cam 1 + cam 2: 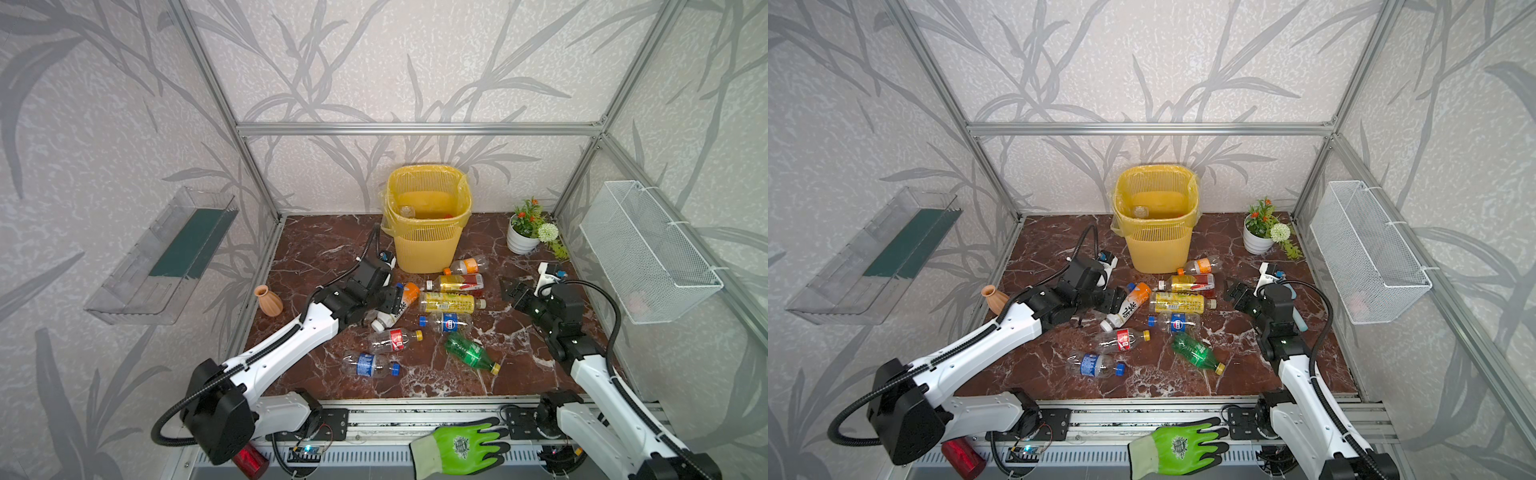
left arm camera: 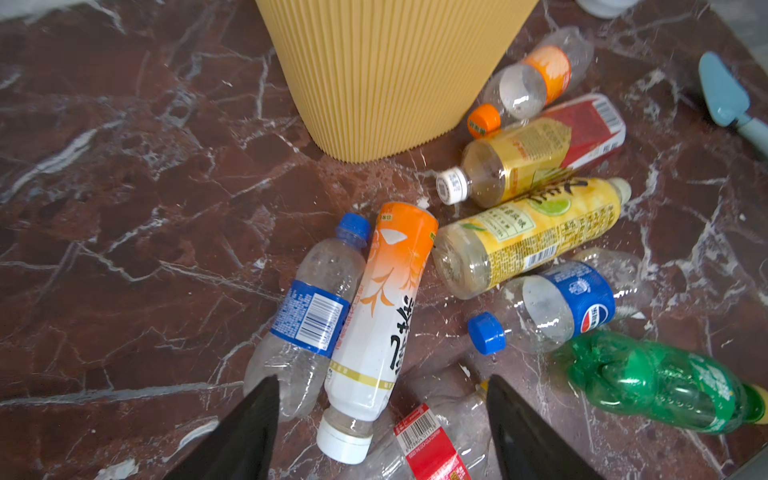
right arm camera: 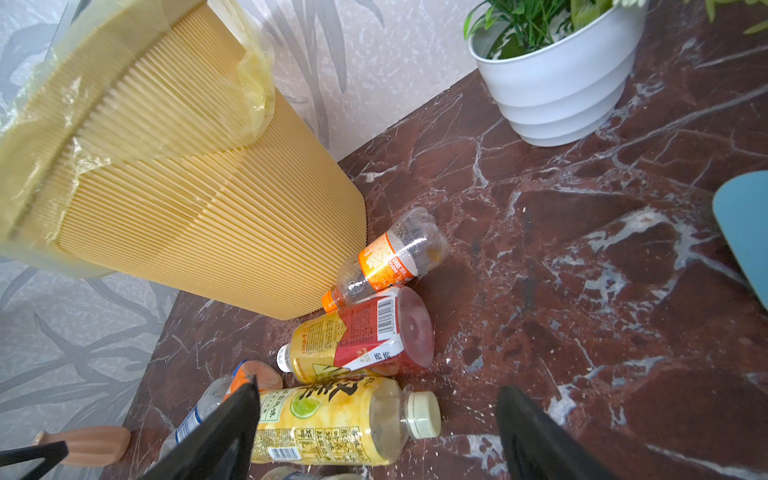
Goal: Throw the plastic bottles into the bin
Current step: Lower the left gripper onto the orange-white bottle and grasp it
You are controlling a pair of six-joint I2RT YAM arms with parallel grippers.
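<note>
plastic bottles (image 1: 446, 302): clear, crumpled, lying flat | bin (image 1: 426, 249): yellow, slatted, tapered

1. A red-brown marble tabletop with white veins (image 1: 316, 249) carries everything.
2. A yellow slatted plastic bin (image 1: 428, 249) stands upright at the back edge, and a white ribbed plant pot (image 1: 519, 243) stands near the back right corner.
3. A small terracotta ribbed vase (image 1: 269, 300) stands upright at the left edge.
4. Plastic bottles lie on their sides in front of the bin:
   - an orange-labelled clear bottle (image 1: 467, 264) just beside its foot
   - a red-and-yellow-labelled bottle (image 1: 457, 283)
   - a yellow-labelled bottle (image 1: 446, 302)
   - an orange-and-white bottle (image 1: 401, 305)
   - a blue-labelled clear bottle (image 1: 446, 322)
   - a red-labelled clear bottle (image 1: 395, 338)
   - a green bottle (image 1: 469, 352)
   - a second blue-labelled bottle (image 1: 368, 365) nearest the front
</note>
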